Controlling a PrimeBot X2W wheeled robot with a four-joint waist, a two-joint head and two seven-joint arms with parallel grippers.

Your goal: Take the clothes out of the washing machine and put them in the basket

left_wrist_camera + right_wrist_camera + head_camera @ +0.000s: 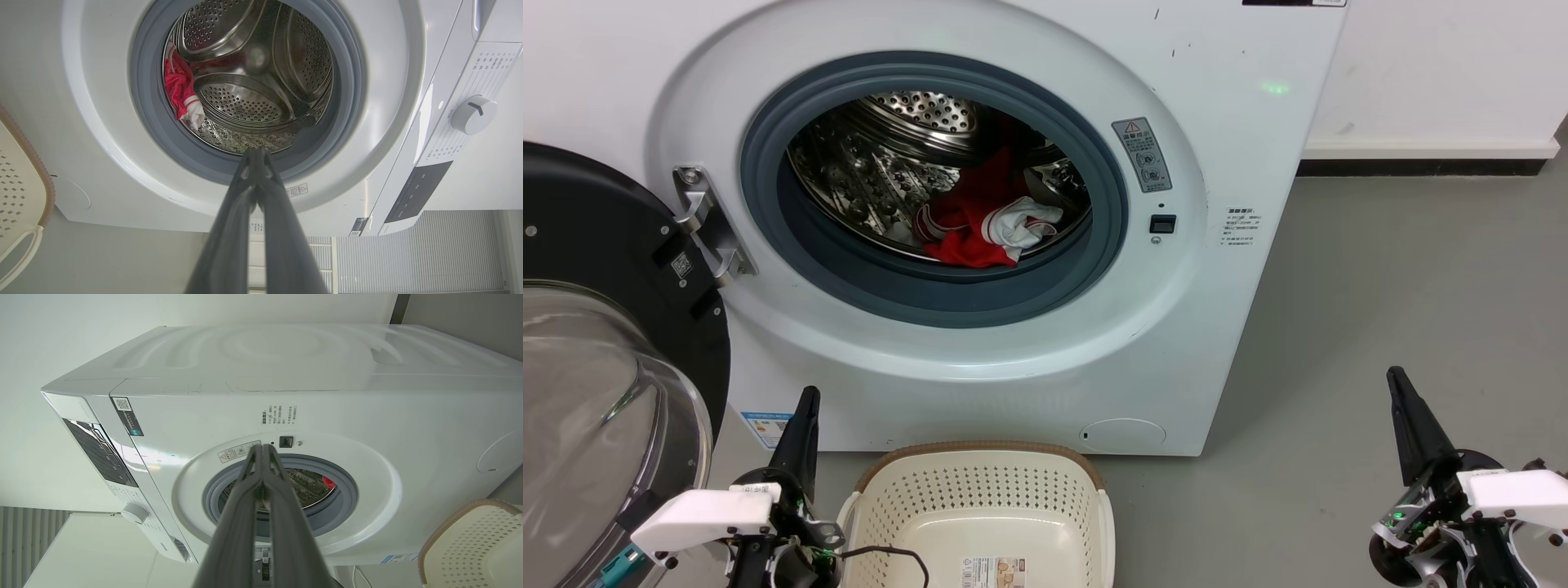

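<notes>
White washing machine [1013, 367] stands open, basket [907, 465] just below its port. Red clothes [968, 233] lie low at the drum's [866, 171] front. Left gripper [809, 396] and right gripper [1396, 377] both pinched together, holding nothing; we spread one, clear the grey ring [947, 302], pinch a thick fold.

The grey floor [1339, 327] is smooth and bare-looking, running back on the right to a white wall with a dark skirting strip [1421, 167]. The white washing machine [1241, 122] stands squarely on it, with its black-framed round door [588, 220] swung open to the left. Just in front of the machine's foot, below the drum opening, the cream basket [988, 447] sits upright on the floor. From here I can't tell whether it touches the machine's front.
</notes>
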